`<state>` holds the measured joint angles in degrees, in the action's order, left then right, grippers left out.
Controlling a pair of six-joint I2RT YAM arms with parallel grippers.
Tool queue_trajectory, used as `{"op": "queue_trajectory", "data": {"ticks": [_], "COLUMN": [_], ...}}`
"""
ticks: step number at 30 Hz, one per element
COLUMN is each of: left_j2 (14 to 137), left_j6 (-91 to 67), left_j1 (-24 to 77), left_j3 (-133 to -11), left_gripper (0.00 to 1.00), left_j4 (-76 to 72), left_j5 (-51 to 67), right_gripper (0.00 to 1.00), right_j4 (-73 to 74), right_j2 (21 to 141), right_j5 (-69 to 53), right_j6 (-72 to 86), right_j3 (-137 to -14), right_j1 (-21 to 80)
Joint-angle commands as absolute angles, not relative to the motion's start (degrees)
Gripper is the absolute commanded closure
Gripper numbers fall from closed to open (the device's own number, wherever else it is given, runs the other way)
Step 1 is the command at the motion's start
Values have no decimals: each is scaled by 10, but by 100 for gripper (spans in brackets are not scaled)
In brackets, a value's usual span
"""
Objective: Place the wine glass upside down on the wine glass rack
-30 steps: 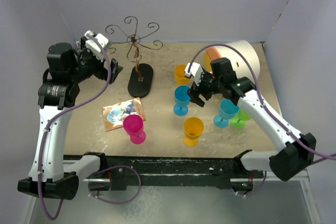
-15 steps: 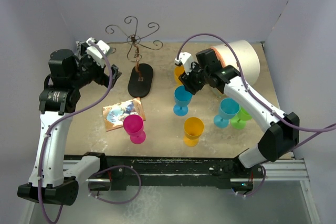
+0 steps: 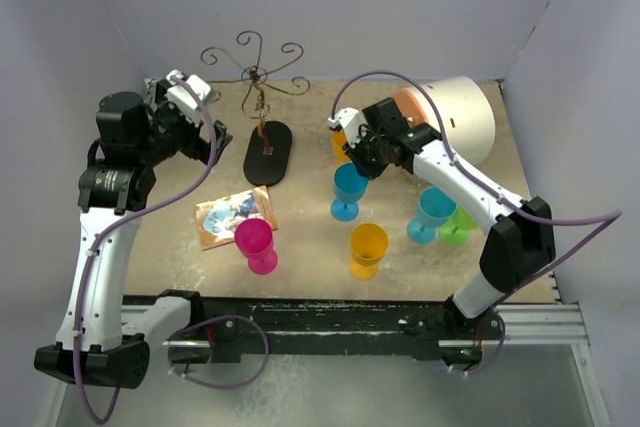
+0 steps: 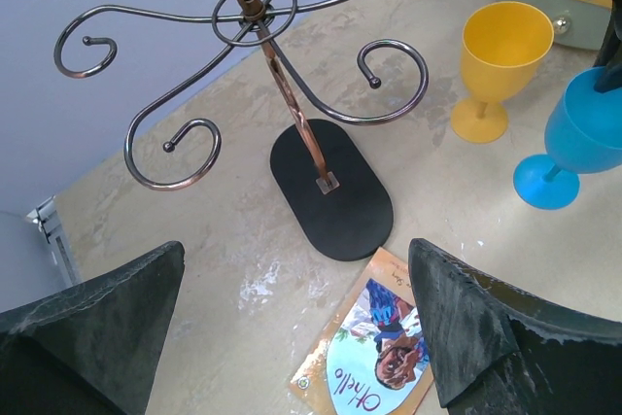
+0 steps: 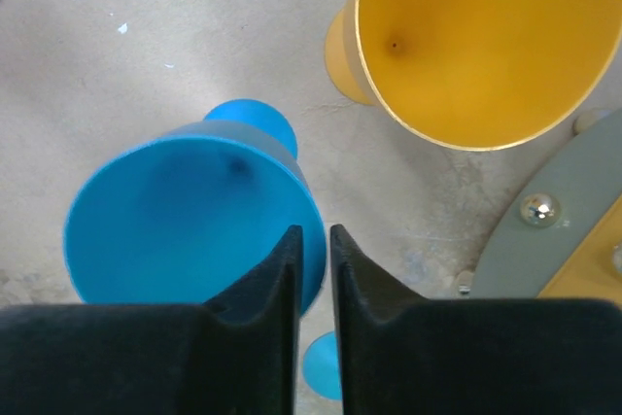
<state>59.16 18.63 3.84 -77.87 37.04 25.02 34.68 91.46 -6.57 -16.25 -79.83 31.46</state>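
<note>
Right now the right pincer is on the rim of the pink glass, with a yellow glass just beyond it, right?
The colour is wrong: the right pincer is on the rim of the blue glass, with the yellow glass just beyond it. The right wrist view shows this.

Cursive white word, apparently "Othello", on picture card point(image 4: 374, 357); no other legible text

Wine glass rack point(image 4: 330, 193): thin dark wire stand with a brown upright stem, curled spiral arms on top and a black oval base flat on the table point(image 3: 310, 232), standing upright.

Blue wine glass point(image 3: 349, 190): upright, mouth up, right of the rack and well apart from it. Its rim wall lies in the narrow gap between the right claw's point(image 5: 313, 240) fingers; contact cannot be determined.
</note>
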Motion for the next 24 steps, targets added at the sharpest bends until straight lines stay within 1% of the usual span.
{"op": "queue_trajectory", "data": {"ticks": [1, 3, 6, 9, 14, 20, 22, 24], "left_j2": [597, 601, 605, 599, 578, 560, 563, 570], "left_j6": [180, 171, 148, 114, 60, 16, -15, -48], "left_j1": [37, 36, 29, 14, -13, -21, -21, -21], "left_j3": [-770, -769, -780, -795, -795, -804, -813, -824], "left_gripper": [1, 1, 1, 1, 1, 1, 0, 2], "left_j4": [337, 333, 339, 342, 323, 298, 285, 269], "left_j5": [241, 227, 213, 227, 278, 338, 367, 399], "right_gripper": [89, 100, 100, 100, 100, 100, 100, 100], "right_j4": [348, 362, 354, 346, 335, 274, 240, 207], "right_j2": [915, 908, 881, 844, 791, 733, 719, 703], "right_j5": [-73, -94, -137, -178, -236, -317, -316, -300], "right_j6": [-152, -158, -157, -174, -190, -152, -126, -103], "right_j3": [-824, -824, -821, -824, -845, -896, -907, -915], "right_j1": [317, 317, 316, 316, 306, 250, 239, 237]}}
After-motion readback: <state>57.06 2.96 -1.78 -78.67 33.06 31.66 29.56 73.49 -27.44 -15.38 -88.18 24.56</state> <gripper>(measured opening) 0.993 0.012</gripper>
